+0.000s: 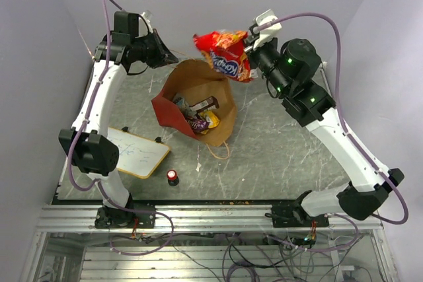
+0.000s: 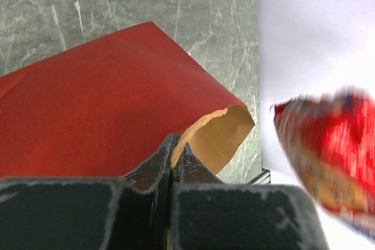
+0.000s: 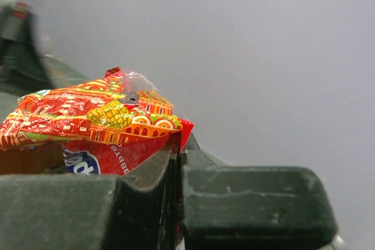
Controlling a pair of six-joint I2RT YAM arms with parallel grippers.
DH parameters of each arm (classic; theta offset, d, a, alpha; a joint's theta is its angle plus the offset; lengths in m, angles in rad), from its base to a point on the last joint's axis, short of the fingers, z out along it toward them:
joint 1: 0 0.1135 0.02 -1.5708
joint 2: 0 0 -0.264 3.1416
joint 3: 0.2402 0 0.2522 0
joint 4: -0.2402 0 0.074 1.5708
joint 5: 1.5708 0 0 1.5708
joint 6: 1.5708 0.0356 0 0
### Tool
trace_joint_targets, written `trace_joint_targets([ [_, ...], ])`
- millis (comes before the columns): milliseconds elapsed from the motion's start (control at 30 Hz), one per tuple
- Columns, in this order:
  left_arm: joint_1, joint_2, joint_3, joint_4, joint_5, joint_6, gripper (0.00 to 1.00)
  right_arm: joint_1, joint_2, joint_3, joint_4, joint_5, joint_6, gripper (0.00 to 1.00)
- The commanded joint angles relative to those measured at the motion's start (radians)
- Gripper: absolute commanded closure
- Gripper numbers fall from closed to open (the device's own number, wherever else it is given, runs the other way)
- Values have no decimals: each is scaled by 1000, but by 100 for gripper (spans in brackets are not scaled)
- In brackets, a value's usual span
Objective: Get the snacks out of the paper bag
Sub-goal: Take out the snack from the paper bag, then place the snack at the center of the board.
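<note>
Red chip bag (image 1: 225, 54) pinched tight in my right fingers (image 3: 146, 174) above the paper bag (image 1: 198, 77); my left fingers (image 2: 149, 165) clamp its rim; bars (image 1: 201, 113) inside.

Top camera overlooks the table (image 1: 277, 156); close wrist cameras share the chip bag (image 3: 88, 118).

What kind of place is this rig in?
Probably a robotics lab test cell: two arms bolted to a metal frame at the edge of a stone-look table, plain walls close around, loose cables underneath, a small whiteboard.
</note>
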Motion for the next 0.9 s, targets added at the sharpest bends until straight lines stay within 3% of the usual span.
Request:
trace_joint_targets([
  [0, 12, -56, -4, -10, -9, 15, 93, -67, 3, 22, 160, 317, -77, 100],
  [200, 12, -82, -26, -11, 24, 6, 93, -330, 31, -77, 129, 333, 42, 100],
  [400, 12, -102, -27, -27, 26, 18, 93, -455, 38, -267, 108, 474, -29, 100],
  [633, 12, -98, -45, 1, 55, 3, 93, -664, -100, -578, 135, 509, -101, 100],
  [867, 10, -70, -26, 2, 87, 0, 93, -676, -175, -792, 140, 516, -189, 100],
])
